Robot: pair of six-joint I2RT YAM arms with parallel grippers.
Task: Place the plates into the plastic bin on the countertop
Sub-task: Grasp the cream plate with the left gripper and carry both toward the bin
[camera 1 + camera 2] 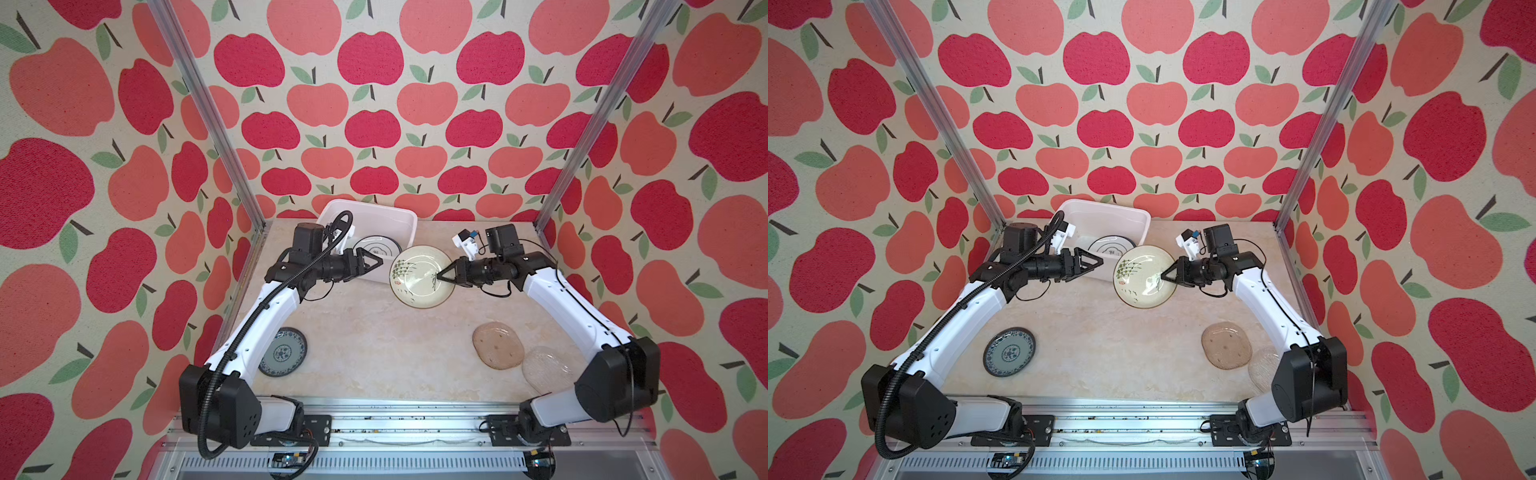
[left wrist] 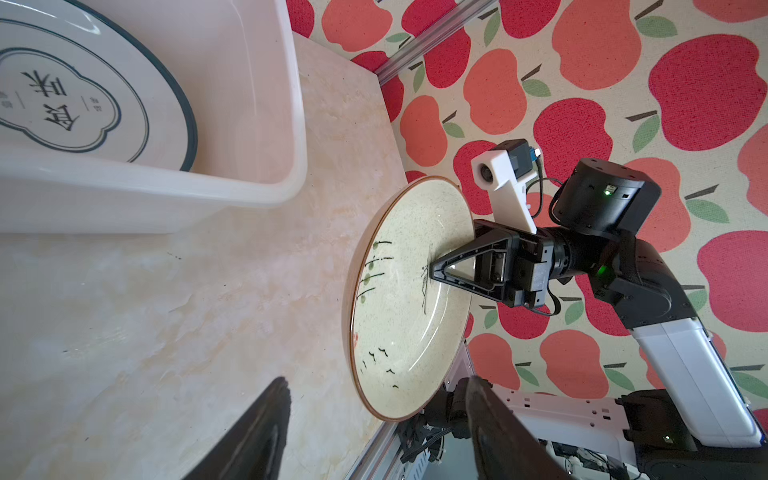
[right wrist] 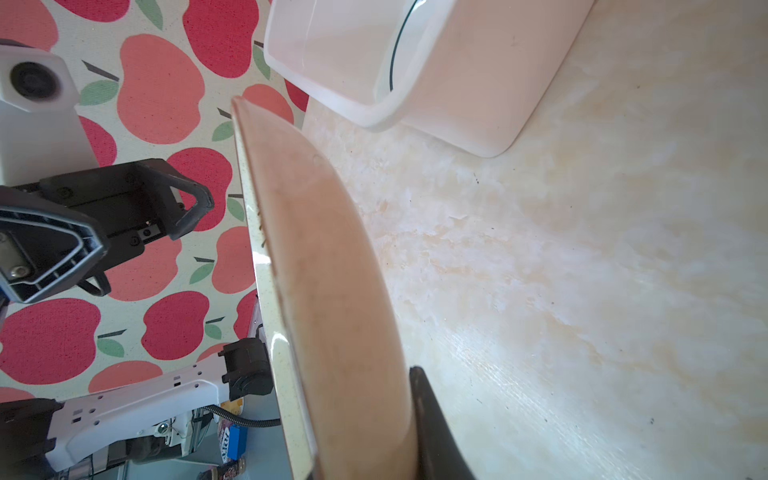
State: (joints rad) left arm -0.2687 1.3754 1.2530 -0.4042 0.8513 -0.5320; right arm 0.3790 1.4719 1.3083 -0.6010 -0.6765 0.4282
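My right gripper (image 1: 439,276) is shut on the rim of a cream plate with reeds (image 1: 419,278), holding it tilted above the countertop (image 1: 374,345), just right of the plastic bin (image 1: 374,208). In the right wrist view the plate's brown underside (image 3: 324,270) lies against one finger (image 3: 432,415); the other finger is hidden behind it. My left gripper (image 1: 376,262) stands open and empty over the bin's near wall, pointing at the plate (image 2: 407,299). A white plate with a dark rim (image 1: 376,247) lies inside the bin.
A blue-patterned plate (image 1: 284,352) lies at the front left, partly under my left arm. An amber glass plate (image 1: 498,345) and a clear glass plate (image 1: 544,370) lie at the front right. Aluminium rails (image 1: 374,415) edge the counter.
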